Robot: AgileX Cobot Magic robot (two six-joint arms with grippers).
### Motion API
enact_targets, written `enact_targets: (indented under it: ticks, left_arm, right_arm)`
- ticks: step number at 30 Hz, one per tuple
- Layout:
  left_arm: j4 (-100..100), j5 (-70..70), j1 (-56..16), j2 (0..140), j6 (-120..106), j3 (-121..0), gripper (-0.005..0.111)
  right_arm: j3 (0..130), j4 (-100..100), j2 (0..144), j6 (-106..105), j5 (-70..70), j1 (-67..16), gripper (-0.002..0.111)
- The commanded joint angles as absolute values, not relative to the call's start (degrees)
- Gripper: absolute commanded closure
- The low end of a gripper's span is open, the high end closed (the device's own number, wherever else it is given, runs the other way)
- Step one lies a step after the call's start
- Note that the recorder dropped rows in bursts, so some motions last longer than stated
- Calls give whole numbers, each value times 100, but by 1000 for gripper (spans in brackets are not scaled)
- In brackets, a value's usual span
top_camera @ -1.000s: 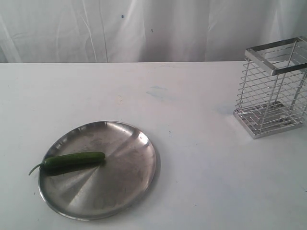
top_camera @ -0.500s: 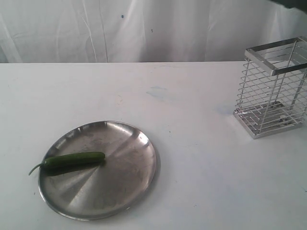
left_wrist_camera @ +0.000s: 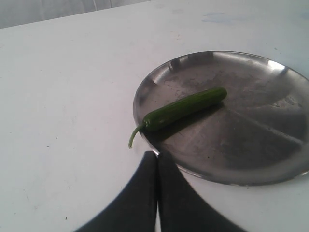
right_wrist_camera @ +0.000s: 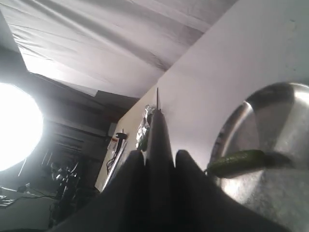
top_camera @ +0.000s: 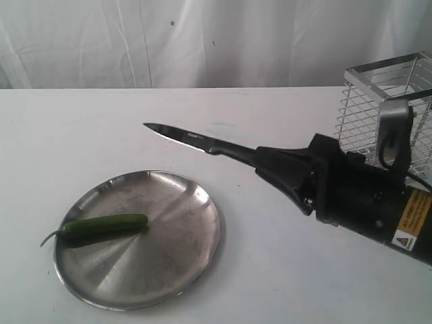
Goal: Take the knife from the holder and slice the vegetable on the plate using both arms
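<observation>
In the exterior view, the knife (top_camera: 196, 140) is gripped at its black handle by the right gripper (top_camera: 264, 162), with the jaws closed partway around it. The dark blade is carried roughly level and clear of the white table (top_camera: 101, 128), presumably so that nothing is scraped while it is brought toward the work. The wire holder (top_camera: 378, 81) is left standing behind the arm, and nothing is seen in it. The cucumber (top_camera: 104, 225) lies on the left part of the steel plate (top_camera: 189, 250), its curled stem hanging over the rim. The blade tip is placed above the table beyond the plate's far rim, well apart from the cucumber.

In the left wrist view, the left gripper (left_wrist_camera: 157, 162) is seen with its fingers pressed together and nothing held. It is poised over the table just beside the plate's rim, near the stem end, probably so that the cucumber can be steadied; for that it would first need to be opened.

In the right wrist view, the handle is shown clamped between the two fingers, with the blade running straight ahead. The cucumber and plate are seen off to one side of the blade's line, so a cut is judged not yet lined up.
</observation>
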State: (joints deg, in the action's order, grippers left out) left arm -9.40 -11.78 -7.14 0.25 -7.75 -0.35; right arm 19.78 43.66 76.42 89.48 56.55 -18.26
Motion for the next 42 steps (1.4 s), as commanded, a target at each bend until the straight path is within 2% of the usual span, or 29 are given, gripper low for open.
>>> enact_targets:
  ticks: [1,10,18,42]
  left_arm:
    - [-993,-1149,-698,0,-771,0,107]
    - [-993,-1149,-698,0,-771,0,107]
    - [-993,-1149,-698,0,-771,0,107]
    - [-993,-1149,-698,0,-771,0,107]
  right_arm:
    - [1855,4522,8230,8725,5875,-1829,108]
    - [1855,4108,9430,8236,6957,-1829,108]
    - [1871,4079,10607,7557,6996,-1829,108]
    - [2080,3922,11472,7203,6996,-1829,108]
